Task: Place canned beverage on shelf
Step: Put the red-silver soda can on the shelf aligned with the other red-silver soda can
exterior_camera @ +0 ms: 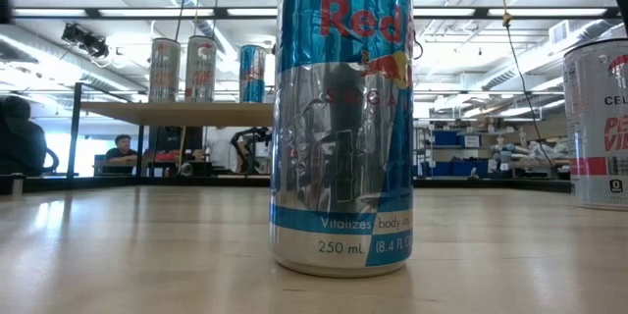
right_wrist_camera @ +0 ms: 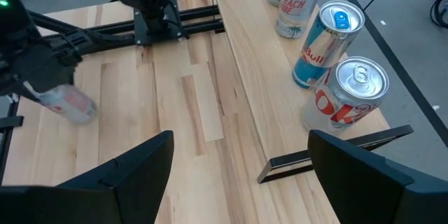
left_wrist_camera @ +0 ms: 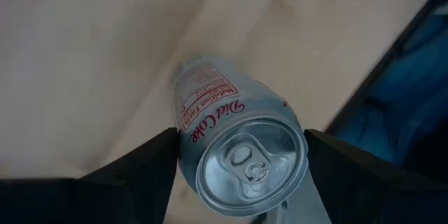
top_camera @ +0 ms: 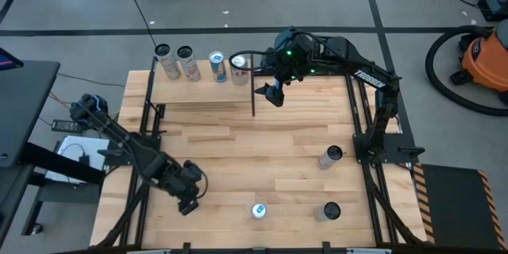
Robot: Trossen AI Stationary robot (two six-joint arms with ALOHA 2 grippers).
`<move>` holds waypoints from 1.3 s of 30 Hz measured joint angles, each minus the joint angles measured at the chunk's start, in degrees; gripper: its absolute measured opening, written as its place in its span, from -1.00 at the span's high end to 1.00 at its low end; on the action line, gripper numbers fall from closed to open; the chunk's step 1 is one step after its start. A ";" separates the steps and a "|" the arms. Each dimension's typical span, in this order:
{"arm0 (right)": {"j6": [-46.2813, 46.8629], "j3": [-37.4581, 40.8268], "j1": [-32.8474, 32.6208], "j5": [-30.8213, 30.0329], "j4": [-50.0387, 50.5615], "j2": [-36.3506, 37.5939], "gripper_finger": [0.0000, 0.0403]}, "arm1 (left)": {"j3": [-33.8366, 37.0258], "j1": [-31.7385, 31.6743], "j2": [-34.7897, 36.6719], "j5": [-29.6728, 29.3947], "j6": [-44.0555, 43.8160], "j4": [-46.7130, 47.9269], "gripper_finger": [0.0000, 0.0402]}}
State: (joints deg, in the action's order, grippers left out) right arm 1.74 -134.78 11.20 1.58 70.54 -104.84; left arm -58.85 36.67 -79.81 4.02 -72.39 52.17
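Observation:
My left gripper point(top_camera: 189, 200) is near the table's front left and is shut on a silver Diet Coke can point(left_wrist_camera: 231, 140). The can also shows in the right wrist view point(right_wrist_camera: 66, 103). The shelf point(top_camera: 206, 91) stands at the table's far left. Several cans stand upright on their bases along its far edge, among them a blue Red Bull can point(right_wrist_camera: 325, 42) and a red-and-white can point(right_wrist_camera: 353, 91). My right gripper point(right_wrist_camera: 241, 175) is open and empty. It hangs above the table beside the shelf's right end point(top_camera: 274, 94). My left gripper pinches the Diet Coke can between its two fingers, on the can's round wall close under the top rim point(left_wrist_camera: 187, 155). The fingers lie along the can. Its top faces the wrist and its body sticks out past the fingertips, slanting down toward the tabletop.
A Red Bull can point(top_camera: 259, 210) stands at the front middle and fills the low view point(exterior_camera: 341, 118). Two more cans stand on the table's right half point(top_camera: 330, 156) point(top_camera: 331, 210). A black post point(top_camera: 253, 87) marks the shelf's right end. Bare planks lie between the arms.

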 joint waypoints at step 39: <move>1.09 0.00 0.00 -0.01 0.06 0.00 -0.68 | 0.22 -24.67 0.28 2.08 37.12 -2.92 -0.49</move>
State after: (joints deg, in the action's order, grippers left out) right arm 2.83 -134.78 11.20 1.57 70.60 -104.84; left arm -58.63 12.01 -79.53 6.10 -35.27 49.25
